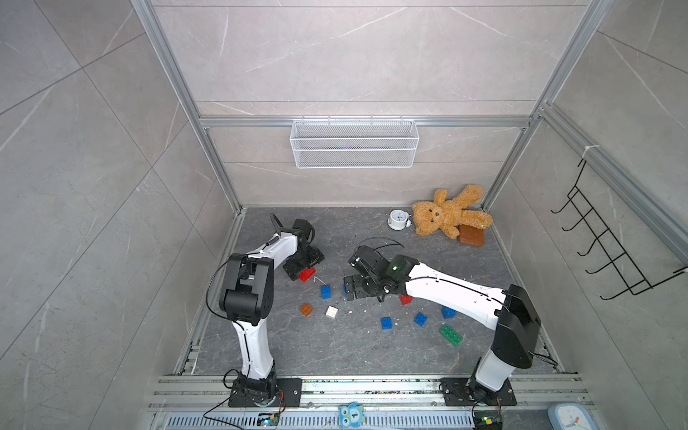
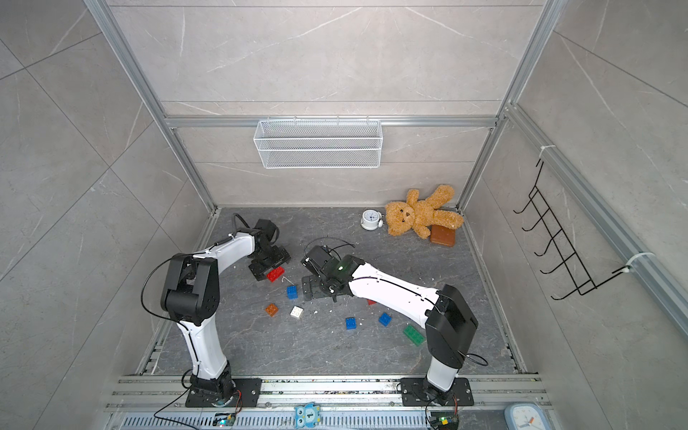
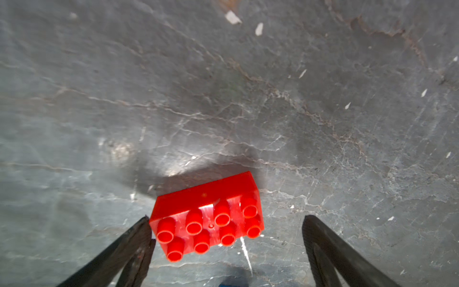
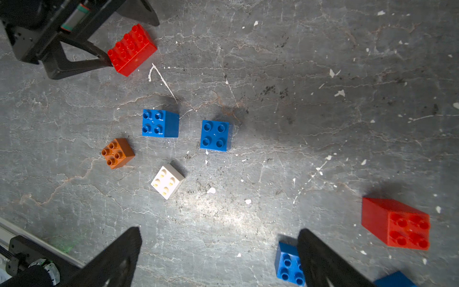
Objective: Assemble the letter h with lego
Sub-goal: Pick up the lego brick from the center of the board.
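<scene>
The lego lies scattered on the dark floor. A long red brick (image 3: 207, 216) (image 1: 306, 273) sits between the fingers of my left gripper (image 3: 227, 220) (image 1: 307, 270), which is open; one fingertip (image 3: 146, 223) touches the brick's corner and the other stands apart. My right gripper (image 4: 219, 232) (image 1: 346, 288) hangs open over bare floor. In its wrist view lie two blue squares (image 4: 160, 123) (image 4: 215, 135), a brown one (image 4: 118, 153), a white one (image 4: 168, 181), a red square (image 4: 397, 223), and a blue one (image 4: 286, 263) partly behind a finger. A green brick (image 1: 450, 334) lies under the right arm.
A teddy bear (image 1: 446, 212), a small white clock (image 1: 397, 219) and a smooth brown block (image 1: 471, 235) sit in the back right corner. A white wire basket (image 1: 353, 143) hangs on the back wall. A black hook rack (image 1: 610, 242) is on the right wall.
</scene>
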